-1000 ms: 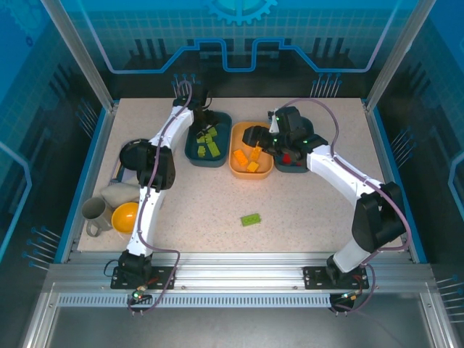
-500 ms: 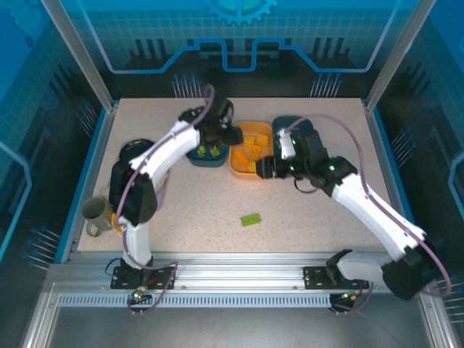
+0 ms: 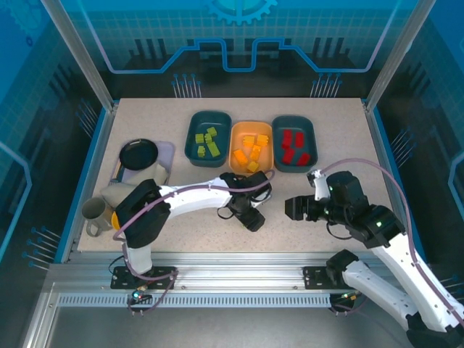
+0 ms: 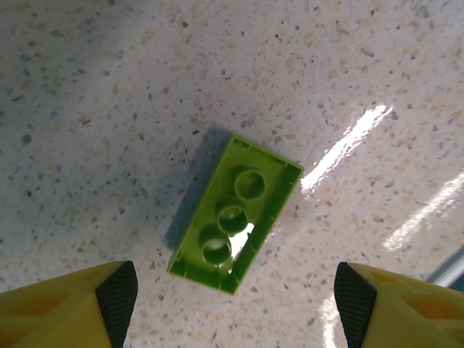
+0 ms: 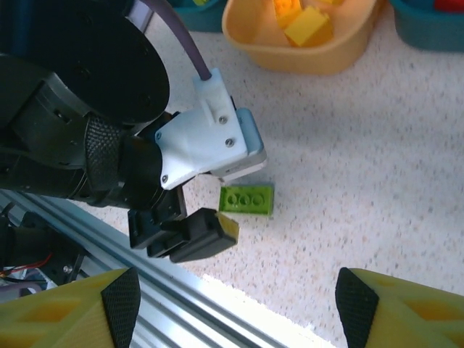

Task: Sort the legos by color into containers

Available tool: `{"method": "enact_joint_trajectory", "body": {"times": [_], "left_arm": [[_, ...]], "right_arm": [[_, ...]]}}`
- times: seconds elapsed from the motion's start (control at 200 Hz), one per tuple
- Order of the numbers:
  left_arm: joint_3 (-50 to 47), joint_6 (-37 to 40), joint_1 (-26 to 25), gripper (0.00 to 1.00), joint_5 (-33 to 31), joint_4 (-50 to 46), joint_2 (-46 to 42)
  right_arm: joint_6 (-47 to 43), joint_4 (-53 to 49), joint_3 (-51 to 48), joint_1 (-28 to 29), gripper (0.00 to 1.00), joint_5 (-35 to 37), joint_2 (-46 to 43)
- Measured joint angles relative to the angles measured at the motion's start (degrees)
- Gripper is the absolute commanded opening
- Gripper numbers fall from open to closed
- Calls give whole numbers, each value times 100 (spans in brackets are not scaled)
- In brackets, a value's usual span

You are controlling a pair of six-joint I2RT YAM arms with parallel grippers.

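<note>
Now you are at the pick for what looks like the last loose brick: one lime green lego point(image 4: 235, 212) lies on the counter point(image 3: 217, 243) with its hollow underside up, set at a slant to your left fingers point(image 4: 109, 297). Those fingers stand wide open on either side of it, above it and touching nothing. Your right fingers point(image 5: 109, 304) are open too and hold nothing, hovering off to the right of the brick and apart from it.

The rest looks sorted. The greens are in the left teal tray point(image 3: 210, 162), the orange-yellow ones in the orange tray point(image 3: 251, 125), and the reds in the right teal tray point(image 3: 293, 122).

Next, I judge, you should turn the left wrist so the pads face the brick's long sides. Then come straight down and close, because a slanted squeeze could spin the brick out. After that, lift it and carry it up and left to the left teal tray.

Mind the edges. The brick sits near the front of the counter, close to the aluminium rail point(image 3: 232, 270), so a nudge towards you could send it off. The counter between the brick and the trays is bare, which leaves open room for the carry. The orange tray sits just beside your target, so drop well inside the teal rim.
</note>
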Motion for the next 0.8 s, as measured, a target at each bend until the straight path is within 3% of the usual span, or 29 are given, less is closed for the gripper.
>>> {"method": "enact_joint_trajectory", "body": {"times": [0.315,0.505,0.8], "left_arm": [[210,295,-138,70,-514,-33,632],[470,326,-153,52,-551,-85,835],[778,267,-264,44,-619,-391,1047]], "right_arm": [[544,-275,-229,0,75,-15,-472],[605,-271,-229,-2,75,-15,-444],[601,-271,-229,-90,75,-22,-319]]}}
